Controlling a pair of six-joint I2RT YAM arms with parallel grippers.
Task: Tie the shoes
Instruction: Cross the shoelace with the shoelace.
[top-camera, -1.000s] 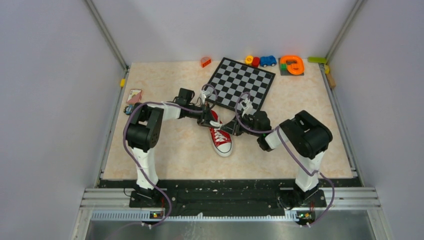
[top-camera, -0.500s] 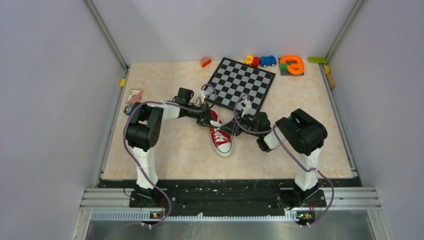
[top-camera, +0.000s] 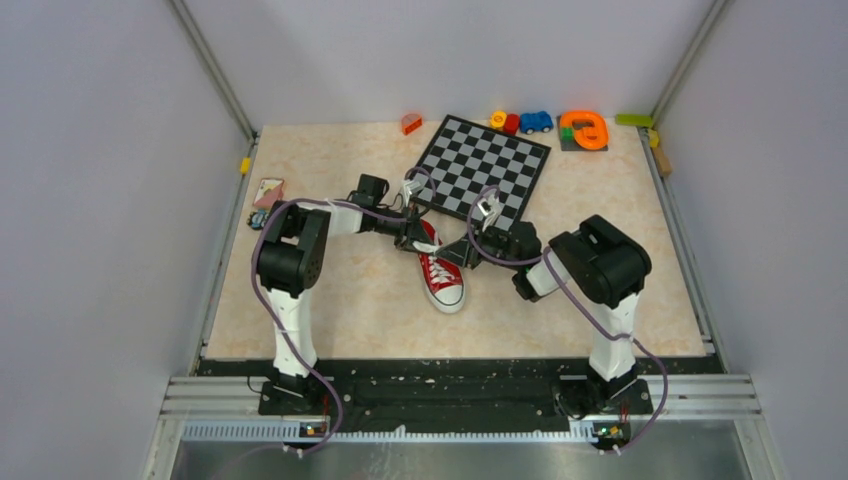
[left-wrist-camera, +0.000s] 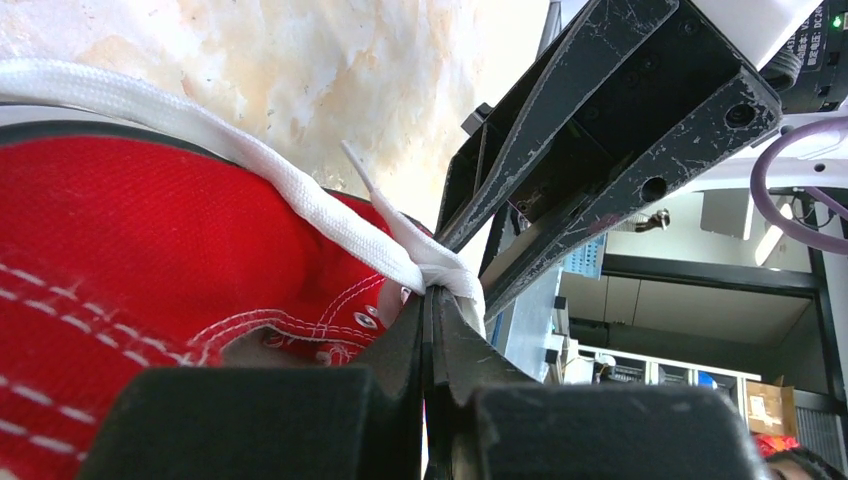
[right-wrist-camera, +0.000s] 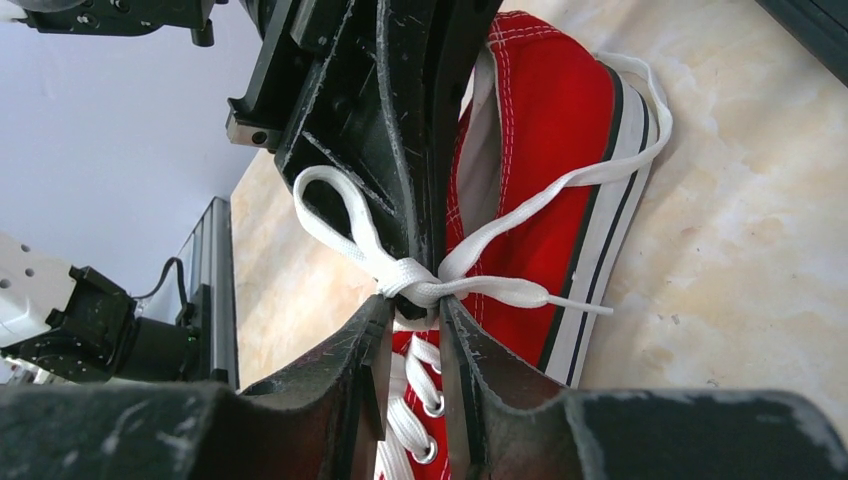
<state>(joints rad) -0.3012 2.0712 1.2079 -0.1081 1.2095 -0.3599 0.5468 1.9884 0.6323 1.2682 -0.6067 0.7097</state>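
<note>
Cinching the knot: both arms meet over the red sneaker (top-camera: 441, 272), right at the top of the white laces (right-wrist-camera: 500, 292).
Sneaker: sitting on its sole in the middle of the table (top-camera: 370, 300), toe toward the arm bases, heel near the chessboard (top-camera: 482, 165).
Left gripper (left-wrist-camera: 432, 300): fingers pressed together, biting the lace right at the knot (right-wrist-camera: 410, 282).
Right gripper (right-wrist-camera: 415, 322): tips a sliver apart with lace between them; whether the pads truly pinch, I can't tell.
Loop (right-wrist-camera: 330, 215): one small bow stands out on one side of the knot; on the other, a loose tail trails across the sole edge.
How to do it well: I'd say draw the two grips straight apart, low and level, slowly, so the knot seats without the loop slipping through.
Watch for: the shoe looks light and nothing pins it down, so uneven tension would likely drag or roll it.
</note>
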